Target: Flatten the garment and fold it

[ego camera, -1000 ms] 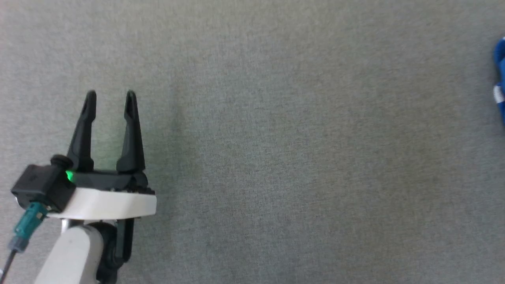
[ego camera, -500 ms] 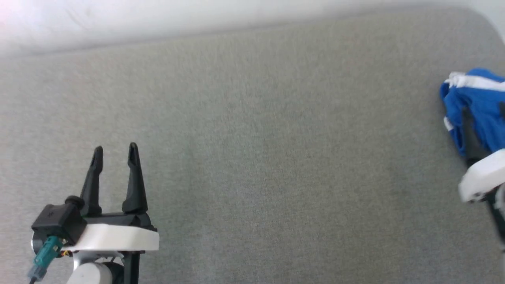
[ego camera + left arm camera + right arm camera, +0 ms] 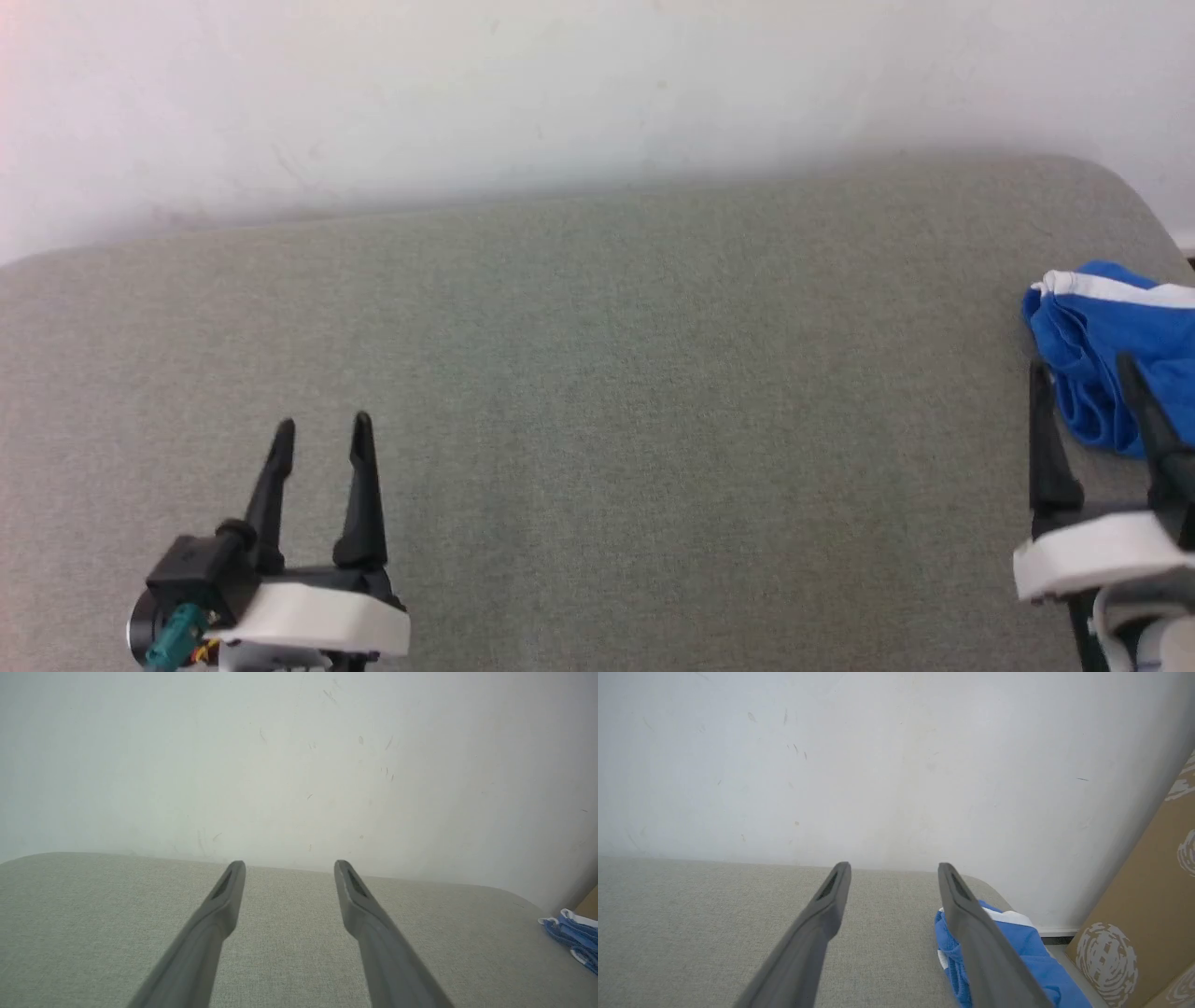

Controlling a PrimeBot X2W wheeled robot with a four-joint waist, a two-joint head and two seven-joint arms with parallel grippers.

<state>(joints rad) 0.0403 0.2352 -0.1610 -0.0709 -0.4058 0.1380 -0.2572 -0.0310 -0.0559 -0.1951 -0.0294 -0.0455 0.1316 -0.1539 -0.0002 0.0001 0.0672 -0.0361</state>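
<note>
The garment, bright blue shorts with a white stripe, lies crumpled at the far right edge of the grey padded surface. It also appears in the left wrist view as a small blue heap, the garment, and in the right wrist view as the garment under the right finger. My right gripper is open just in front of the garment, its fingers apart with nothing between them. My left gripper stands open over bare fabric at the lower left, far from the garment.
A white wall runs along the back of the surface. A brown cardboard box with white print stands to the right, beyond the surface's rounded corner.
The head camera has tilted up, bringing the wall and the surface's back edge into view. The right gripper now appears at the lower right with both fingers open beside the garment.
</note>
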